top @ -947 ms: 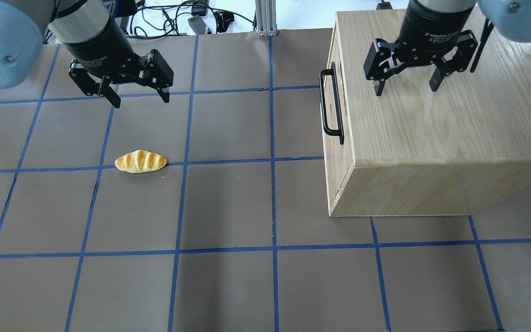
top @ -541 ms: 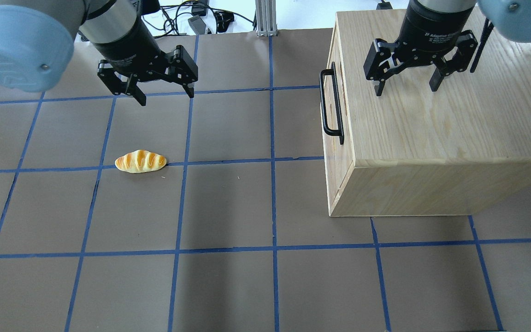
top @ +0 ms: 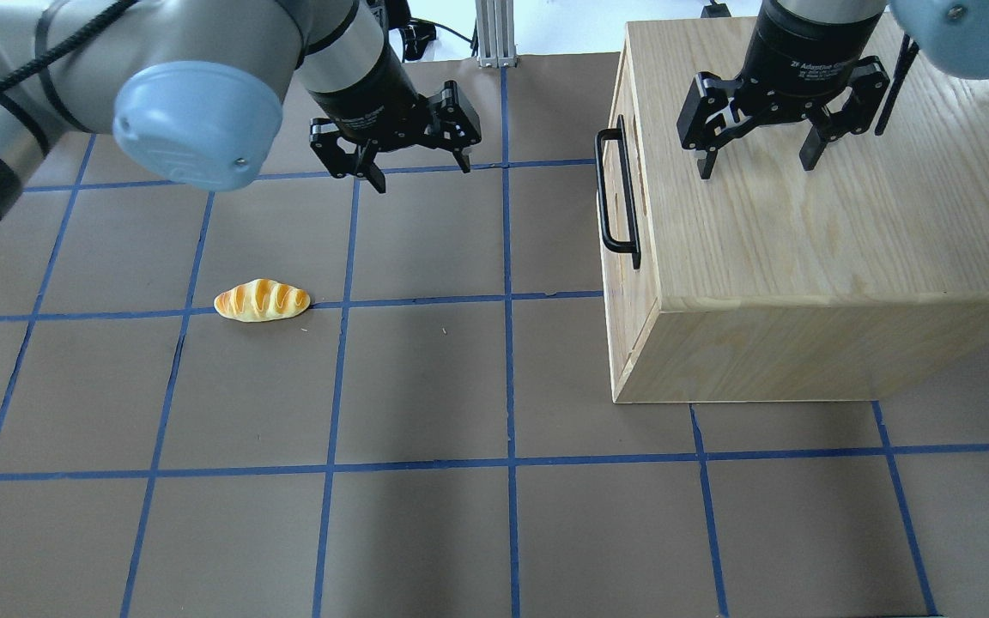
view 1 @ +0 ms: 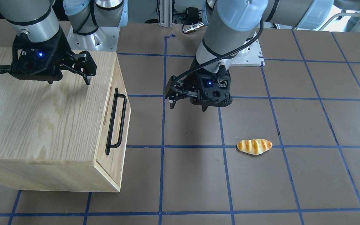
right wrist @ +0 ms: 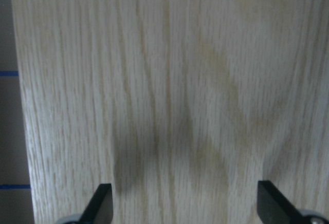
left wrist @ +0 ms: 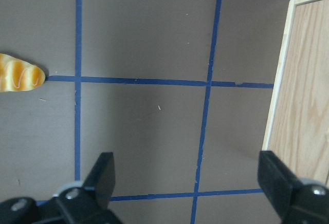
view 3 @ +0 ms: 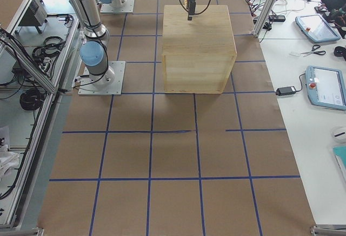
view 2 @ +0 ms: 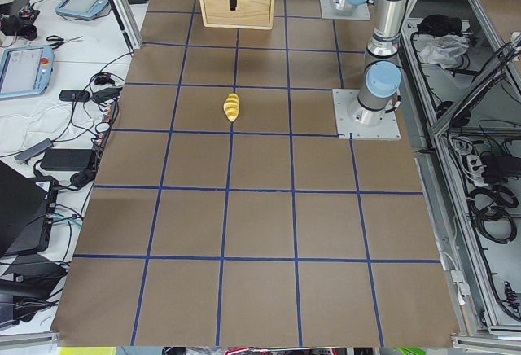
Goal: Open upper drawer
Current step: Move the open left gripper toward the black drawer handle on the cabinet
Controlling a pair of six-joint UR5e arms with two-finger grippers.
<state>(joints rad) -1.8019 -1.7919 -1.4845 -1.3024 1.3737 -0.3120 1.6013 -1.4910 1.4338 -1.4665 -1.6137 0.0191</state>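
Left gripper (top: 422, 174) spread wide, empty, apart from upper drawer (top: 642, 279) | right gripper (top: 756, 166) spread, empty, over cabinet (top: 846, 232) top | drawer closed

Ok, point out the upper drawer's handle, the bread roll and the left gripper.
upper drawer handle (view 1: 122, 122): front-facing view, middle of the black bar.
bread roll (top: 262, 300): overhead view, centre of its top.
left gripper (top: 422, 178): overhead view, midway between its open fingertips.

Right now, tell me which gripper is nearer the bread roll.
Left. The left gripper hovers over the table, apart from the bread roll on its cabinet side. The right gripper hangs over the cabinet top, far across.
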